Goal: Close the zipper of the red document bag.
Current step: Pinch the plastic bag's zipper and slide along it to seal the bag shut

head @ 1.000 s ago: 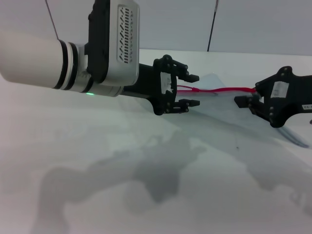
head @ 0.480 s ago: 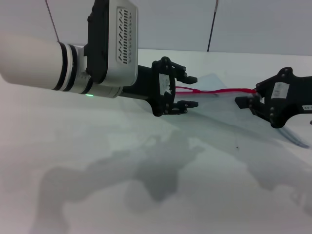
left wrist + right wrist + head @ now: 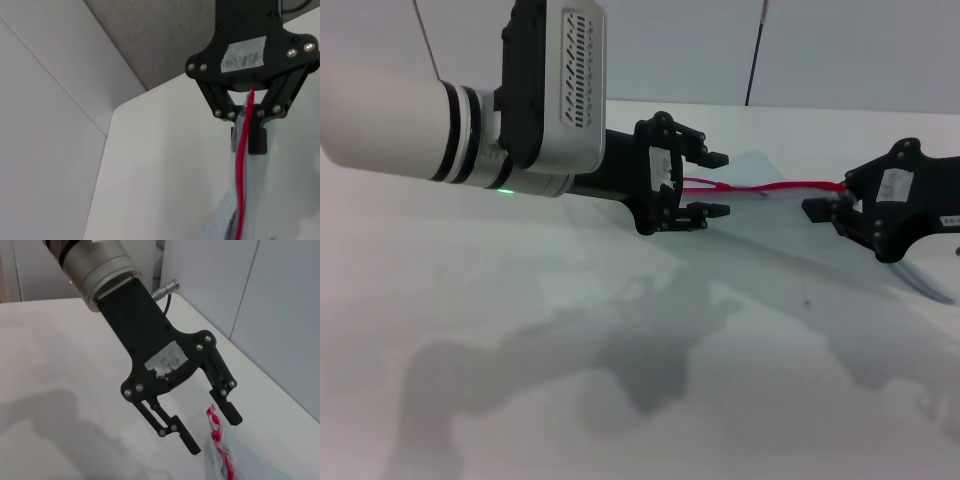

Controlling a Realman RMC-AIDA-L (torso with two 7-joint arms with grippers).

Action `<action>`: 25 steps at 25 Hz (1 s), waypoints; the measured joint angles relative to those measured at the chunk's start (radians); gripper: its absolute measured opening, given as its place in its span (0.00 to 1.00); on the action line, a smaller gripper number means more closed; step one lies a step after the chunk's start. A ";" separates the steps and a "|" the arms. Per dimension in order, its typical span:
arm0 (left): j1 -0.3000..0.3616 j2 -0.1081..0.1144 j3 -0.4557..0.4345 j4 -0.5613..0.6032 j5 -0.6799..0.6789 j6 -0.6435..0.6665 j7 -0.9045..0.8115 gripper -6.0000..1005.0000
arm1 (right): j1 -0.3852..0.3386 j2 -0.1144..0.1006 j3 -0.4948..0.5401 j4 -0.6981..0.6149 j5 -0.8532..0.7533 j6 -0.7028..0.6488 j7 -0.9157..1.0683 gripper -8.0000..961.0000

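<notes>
Left tool (image 3: pixel 715 185) spread at zipper (image 3: pixel 770 187); right tool (image 3: pixel 823 210) grips it.

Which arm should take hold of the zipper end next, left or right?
Left, probably. The left end effector is open at the near end of the zipper, while the right end effector is shut on the far end of the translucent document bag.

You see the black left gripper (image 3: pixel 216 434) with its two fingers spread wide; the bright red zipper strip (image 3: pixel 218 440) of the translucent pale plastic pouch (image 3: pixel 235 460) ends between those fingertips, untouched.
</notes>
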 joint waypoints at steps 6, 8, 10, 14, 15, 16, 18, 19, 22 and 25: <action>0.000 0.000 0.000 0.003 0.000 0.000 0.000 0.47 | 0.000 0.000 0.000 0.000 0.000 0.001 0.000 0.06; 0.000 0.000 0.000 0.004 -0.006 0.000 0.000 0.46 | 0.000 0.000 0.001 0.000 0.000 0.001 0.000 0.06; 0.000 0.000 0.000 0.004 -0.012 0.000 0.000 0.45 | 0.000 0.000 0.002 0.000 0.000 0.001 0.000 0.06; 0.000 0.000 -0.001 0.000 -0.019 0.000 0.000 0.43 | 0.002 -0.001 0.001 0.000 0.000 0.002 0.000 0.06; 0.000 0.000 -0.001 -0.001 -0.022 0.000 -0.001 0.43 | 0.002 -0.002 0.000 -0.001 0.000 0.002 0.000 0.06; 0.000 0.000 -0.001 -0.002 -0.023 0.000 -0.001 0.42 | 0.002 -0.002 0.000 -0.002 0.000 0.001 0.000 0.06; 0.000 0.000 -0.001 -0.002 -0.024 0.000 -0.003 0.41 | 0.002 -0.002 0.001 -0.003 0.001 0.001 0.000 0.06; 0.000 0.000 -0.002 -0.003 -0.024 0.000 -0.003 0.41 | 0.002 -0.002 0.001 -0.005 0.001 0.001 0.000 0.06; 0.000 0.000 -0.002 -0.007 -0.024 0.000 -0.001 0.39 | 0.004 -0.002 0.000 -0.007 0.003 -0.001 0.000 0.06; -0.006 0.001 -0.002 -0.021 -0.023 0.001 -0.001 0.34 | 0.004 -0.001 0.000 -0.009 0.005 -0.002 0.001 0.06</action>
